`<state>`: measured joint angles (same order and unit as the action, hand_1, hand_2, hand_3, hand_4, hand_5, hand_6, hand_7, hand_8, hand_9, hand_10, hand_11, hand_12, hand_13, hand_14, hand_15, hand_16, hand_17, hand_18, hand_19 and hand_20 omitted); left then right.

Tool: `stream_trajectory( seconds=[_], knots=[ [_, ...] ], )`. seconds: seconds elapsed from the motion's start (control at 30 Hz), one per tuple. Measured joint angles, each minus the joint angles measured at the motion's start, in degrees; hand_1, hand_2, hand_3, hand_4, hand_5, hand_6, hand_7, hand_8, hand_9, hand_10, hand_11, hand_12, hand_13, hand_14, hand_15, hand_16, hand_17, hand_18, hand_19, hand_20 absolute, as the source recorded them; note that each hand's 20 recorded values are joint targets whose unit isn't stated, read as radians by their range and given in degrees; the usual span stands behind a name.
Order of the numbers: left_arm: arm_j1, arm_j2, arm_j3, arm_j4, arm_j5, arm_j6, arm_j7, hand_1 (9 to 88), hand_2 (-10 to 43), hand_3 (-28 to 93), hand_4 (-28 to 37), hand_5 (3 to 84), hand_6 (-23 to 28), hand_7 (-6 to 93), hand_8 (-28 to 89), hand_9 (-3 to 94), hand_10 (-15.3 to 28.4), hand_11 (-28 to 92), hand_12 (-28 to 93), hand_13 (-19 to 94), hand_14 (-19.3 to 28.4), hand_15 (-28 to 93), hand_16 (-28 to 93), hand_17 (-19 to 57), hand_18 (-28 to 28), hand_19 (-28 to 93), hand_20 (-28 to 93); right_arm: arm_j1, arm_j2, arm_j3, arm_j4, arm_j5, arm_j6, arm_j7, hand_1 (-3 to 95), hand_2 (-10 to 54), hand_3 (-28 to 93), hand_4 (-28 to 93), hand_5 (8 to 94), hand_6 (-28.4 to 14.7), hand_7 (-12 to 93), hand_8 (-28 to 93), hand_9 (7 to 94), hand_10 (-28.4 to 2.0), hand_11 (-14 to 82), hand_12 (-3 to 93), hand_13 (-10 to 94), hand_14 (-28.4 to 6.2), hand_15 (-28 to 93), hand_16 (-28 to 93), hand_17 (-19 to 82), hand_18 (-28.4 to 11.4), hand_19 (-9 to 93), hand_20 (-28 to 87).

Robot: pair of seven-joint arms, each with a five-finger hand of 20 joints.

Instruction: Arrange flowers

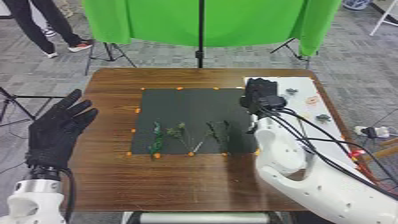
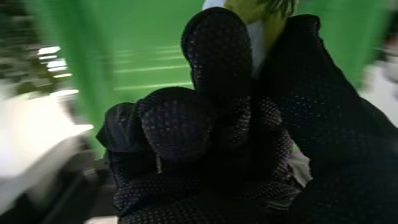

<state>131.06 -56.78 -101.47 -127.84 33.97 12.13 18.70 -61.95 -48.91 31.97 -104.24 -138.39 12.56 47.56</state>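
Note:
In the head view my left hand [image 1: 60,131] is held at the table's left edge with its fingers straight and nothing in them. My right hand [image 1: 260,93] is over the far right part of the black mat [image 1: 182,105], beside the white board. In the right wrist view my right hand [image 2: 213,110] is empty, with a green and yellow thing in the background behind its fingers. Flower stems lie on the near half of the mat: a green one [image 1: 157,137], a branching one [image 1: 183,134] and a darker one [image 1: 218,132].
A white board [image 1: 305,89] with small dark and pale flower pieces [image 1: 323,118] lies along the table's right side. Small orange markers [image 1: 138,110] line the mat's edges. A green cloth [image 1: 164,22] hangs beyond the table [image 1: 115,80].

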Motion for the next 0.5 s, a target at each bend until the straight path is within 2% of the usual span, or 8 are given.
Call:
stream_trajectory(
  seconds=[0.13,0.3,0.4,0.5],
  knots=[
    [-1.5,1.03,0.0,-0.46,0.04,0.54,-0.31,24.6,7.0,80,-23.8,40.5,11.0,12.0,-9,34.9,20.4,27,12,25,27.3,54,-8,-9.6,25.5,54,14,1.9,-10.6,0.6,5.3,-1.1,-3.7,-9.6,53.5,-9.5,68,-28,91.7,1.8,15,4,91.1,-8.2,34.7,28.0,76,-7.5,78,19,33,-24.3,93,54],
    [-3.3,4.11,-0.01,-0.72,0.1,0.91,-0.42,24.7,7.0,80,-23.7,40.5,11.0,12.1,-9,34.9,20.3,27,12,25,27.2,54,-8,-9.5,25.5,54,14,5.7,-22.7,-5.7,14.5,-1.4,-3.8,-16.2,52.8,-9.5,68,-28,90.9,2.2,15,4,90.0,-8.4,37.4,27.4,74,-8.0,79,20,32,-24.2,93,54],
    [-5.6,6.06,0.42,-0.22,0.11,0.98,-0.6,24.6,7.0,80,-23.7,40.5,11.0,12.3,-9,34.9,20.3,27,12,25,27.2,54,-9,-9.4,25.5,54,14,9.6,-26.9,-12.9,17.3,0.3,-3.3,-16.1,52.1,-9.5,69,-28,90.6,2.5,15,3,88.7,-8.4,39.5,27.4,74,-8.2,80,20,31,-24.3,93,53],
    [-8.9,7.47,1.6,0.54,0.09,1.16,-0.56,24.7,7.0,80,-23.7,40.6,11.1,12.2,-9,34.9,20.4,27,12,25,27.2,54,-9,-9.4,25.4,54,14,13.6,-29.5,-19.1,17.4,3.9,-2.5,-13.3,52.1,-9.5,68,-28,90.3,2.9,15,3,88.3,-8.4,40.6,26.8,73,-8.3,80,20,31,-24.2,93,53]
  ],
)
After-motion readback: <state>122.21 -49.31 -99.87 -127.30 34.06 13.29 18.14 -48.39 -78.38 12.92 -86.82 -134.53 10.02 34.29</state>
